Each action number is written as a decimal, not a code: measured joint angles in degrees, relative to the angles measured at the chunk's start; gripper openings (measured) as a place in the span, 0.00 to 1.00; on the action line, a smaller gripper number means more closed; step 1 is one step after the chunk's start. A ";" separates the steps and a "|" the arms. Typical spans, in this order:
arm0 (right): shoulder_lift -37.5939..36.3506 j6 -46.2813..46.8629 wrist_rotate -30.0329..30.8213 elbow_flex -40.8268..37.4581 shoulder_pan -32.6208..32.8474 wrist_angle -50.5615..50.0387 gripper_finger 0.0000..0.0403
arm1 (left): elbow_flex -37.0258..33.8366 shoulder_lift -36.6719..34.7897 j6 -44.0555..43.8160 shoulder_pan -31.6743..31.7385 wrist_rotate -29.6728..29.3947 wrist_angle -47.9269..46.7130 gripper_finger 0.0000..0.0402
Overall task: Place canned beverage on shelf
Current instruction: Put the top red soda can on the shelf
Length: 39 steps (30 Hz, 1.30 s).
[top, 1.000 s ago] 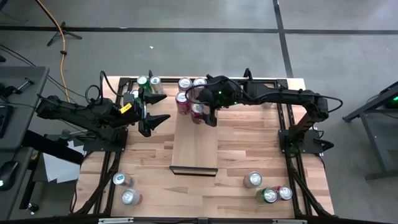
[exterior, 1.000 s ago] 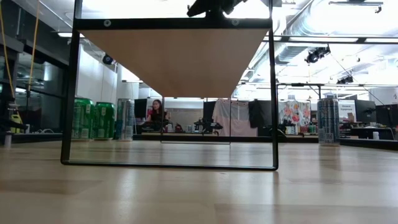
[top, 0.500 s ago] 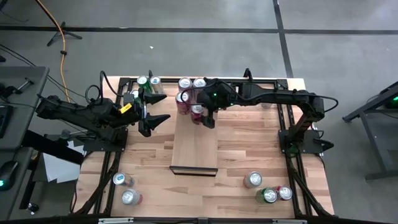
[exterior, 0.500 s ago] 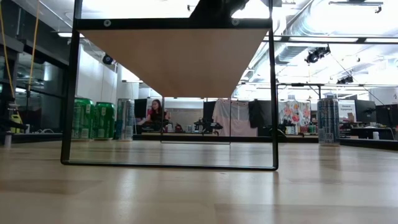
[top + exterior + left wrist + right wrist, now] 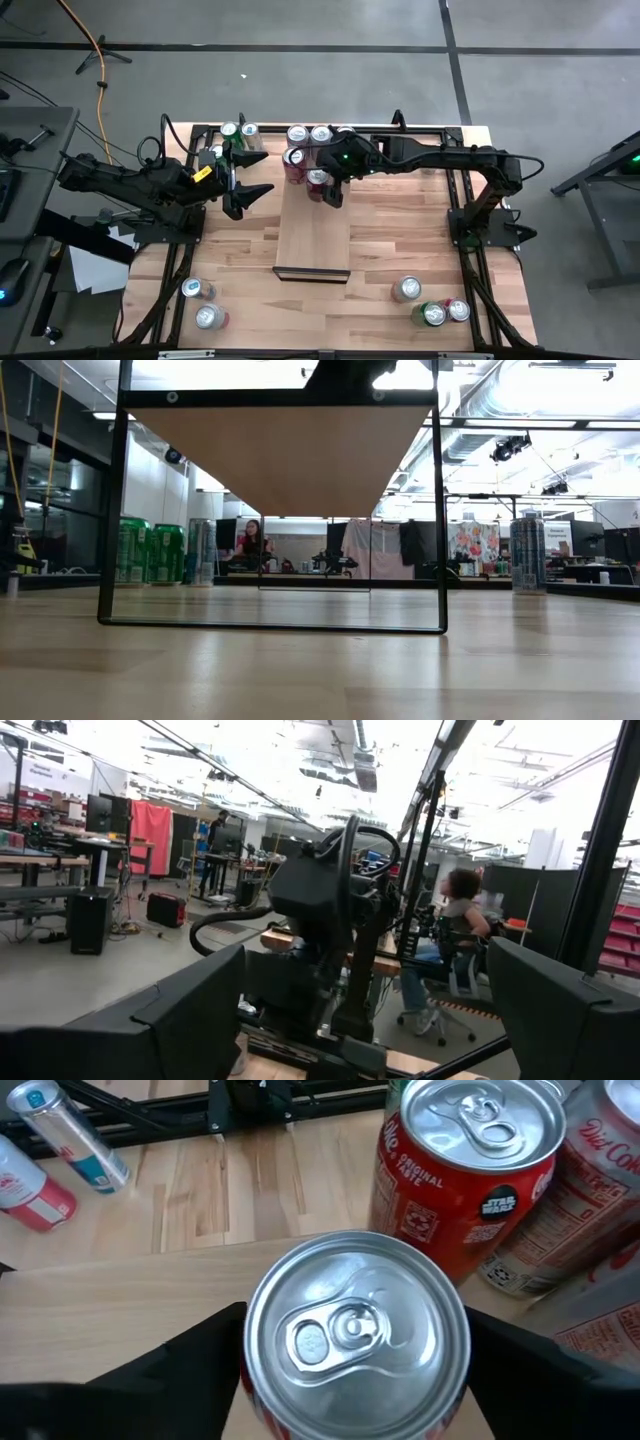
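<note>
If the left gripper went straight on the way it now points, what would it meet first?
Probably nothing close: the left gripper, fingers open, points across the table toward the right arm. The shelf and its cans lie that way, and the left wrist view shows the right arm's base ahead, though depth and height are unclear.

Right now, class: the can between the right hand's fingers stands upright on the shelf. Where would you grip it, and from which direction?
Grip the can across its round side wall, just below the top rim, coming from above with one finger on each side, as the right hand is placed. It stands upright on the shelf, and a red can crowds one side.
</note>
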 joint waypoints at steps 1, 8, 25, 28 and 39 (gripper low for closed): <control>-0.01 0.00 -0.03 0.00 0.00 0.00 0.76 | 0.00 0.00 -0.01 -0.01 0.00 0.00 0.87; -0.93 1.44 2.49 0.00 1.40 -1.57 0.72 | 0.00 0.00 0.01 -0.01 0.00 0.00 0.87; -0.57 46.93 41.61 -0.04 11.69 -8.31 0.72 | 0.00 -0.02 2.07 -0.01 0.00 -0.01 0.87; 0.74 49.71 42.41 0.02 11.01 -9.79 0.72 | 0.00 -0.02 2.08 0.00 0.00 0.00 0.87; 1.73 45.03 41.66 0.24 10.62 -9.25 0.78 | 0.00 -0.02 2.07 0.01 0.00 0.00 0.87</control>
